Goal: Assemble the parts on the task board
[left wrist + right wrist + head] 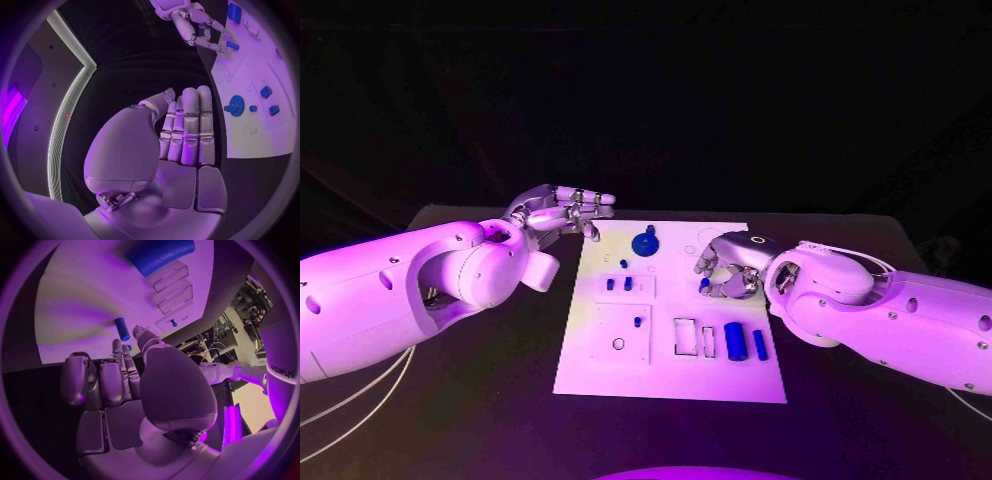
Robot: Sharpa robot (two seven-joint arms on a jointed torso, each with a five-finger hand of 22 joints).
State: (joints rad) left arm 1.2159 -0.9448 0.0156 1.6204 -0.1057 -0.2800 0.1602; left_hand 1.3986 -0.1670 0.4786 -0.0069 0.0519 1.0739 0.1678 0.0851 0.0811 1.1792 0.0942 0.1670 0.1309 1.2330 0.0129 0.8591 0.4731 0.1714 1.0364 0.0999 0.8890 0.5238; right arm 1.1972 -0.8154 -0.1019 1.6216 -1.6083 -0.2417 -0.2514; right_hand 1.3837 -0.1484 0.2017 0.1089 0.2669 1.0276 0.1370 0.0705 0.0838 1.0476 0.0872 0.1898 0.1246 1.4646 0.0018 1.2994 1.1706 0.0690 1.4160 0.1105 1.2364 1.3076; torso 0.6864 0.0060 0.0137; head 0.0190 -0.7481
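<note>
The white task board (675,375) lies in the middle of the black table. My right hand (730,270) hovers over its right half with fingers curled down, reaching toward a small blue cylinder (122,329) on the board. The same piece (232,46) sits at the right hand (194,25) fingertips in the left wrist view. My left hand (567,212) hangs at the board's far left corner, fingers (187,130) straight and side by side, holding nothing. A blue gear (646,242) stands near it on the board.
Two small blue blocks (619,284) sit in the board's left part, with a small peg (638,322) and a ring (619,344) nearer me. A larger blue cylinder (734,340) and a thin blue bar (760,344) lie beside empty slots (687,337).
</note>
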